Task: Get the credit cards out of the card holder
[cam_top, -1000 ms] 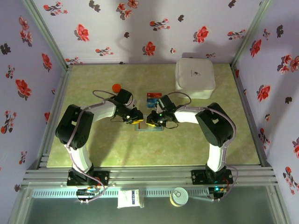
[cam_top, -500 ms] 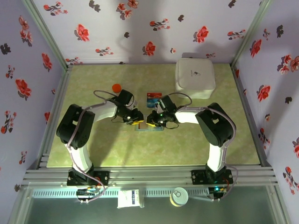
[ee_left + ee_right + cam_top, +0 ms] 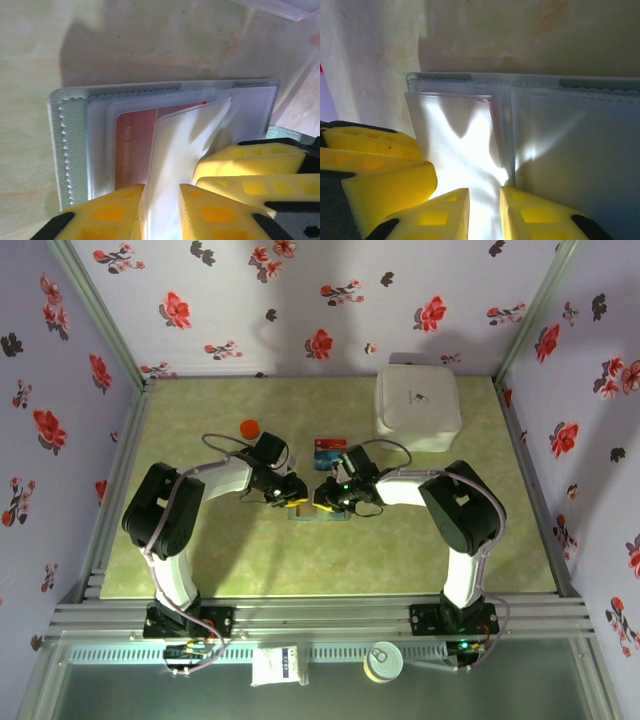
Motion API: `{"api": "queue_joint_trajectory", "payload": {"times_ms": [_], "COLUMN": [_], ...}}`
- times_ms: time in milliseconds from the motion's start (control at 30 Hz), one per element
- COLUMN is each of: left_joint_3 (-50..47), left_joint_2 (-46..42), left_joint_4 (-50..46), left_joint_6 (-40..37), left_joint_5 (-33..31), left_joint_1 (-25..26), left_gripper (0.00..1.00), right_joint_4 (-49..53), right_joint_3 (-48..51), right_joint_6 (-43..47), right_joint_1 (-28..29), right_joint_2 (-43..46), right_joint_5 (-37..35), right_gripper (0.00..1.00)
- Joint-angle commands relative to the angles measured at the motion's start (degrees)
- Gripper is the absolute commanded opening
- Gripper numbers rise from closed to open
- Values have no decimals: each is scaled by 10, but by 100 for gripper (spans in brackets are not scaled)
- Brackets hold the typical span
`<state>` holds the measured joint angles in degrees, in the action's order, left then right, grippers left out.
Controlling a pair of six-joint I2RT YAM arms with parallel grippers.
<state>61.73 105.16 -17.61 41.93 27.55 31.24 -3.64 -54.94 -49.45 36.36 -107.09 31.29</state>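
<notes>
Limp, slick sleeves (image 3: 175, 160) of the card holder (image 3: 67, 145), left fingers (image 3: 107, 215) and right fingers (image 3: 437, 215) parted around them; stiff red card (image 3: 132, 150), still in its pocket.

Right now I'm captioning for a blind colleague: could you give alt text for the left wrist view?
The left hand's parted fingers stand around a clear sleeve lifted from the open grey-green card holder, which lies on a pale table. A red card sits in a pocket, partly covered by the sleeve; the right hand's yellow fingers show at lower right.
</notes>
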Motion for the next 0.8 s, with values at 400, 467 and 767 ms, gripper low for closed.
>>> {"api": "queue_joint_trajectory", "payload": {"times_ms": [400, 467, 767], "left_joint_3": [64, 72, 111], "left_joint_2": [15, 23, 71], "left_joint_4": [-9, -8, 4], "left_joint_6": [15, 17, 29], "left_joint_5": [19, 20, 31], "left_joint_1": [40, 46, 69], "left_gripper": [29, 31, 36], "right_joint_4": [148, 165, 208], "right_joint_3": [-3, -4, 13], "right_joint_6": [29, 33, 45], "right_joint_1": [-26, -33, -52], "right_joint_2": [133, 143, 194], "right_joint_5": [-98, -102, -120], "right_gripper": [28, 28, 29]}}
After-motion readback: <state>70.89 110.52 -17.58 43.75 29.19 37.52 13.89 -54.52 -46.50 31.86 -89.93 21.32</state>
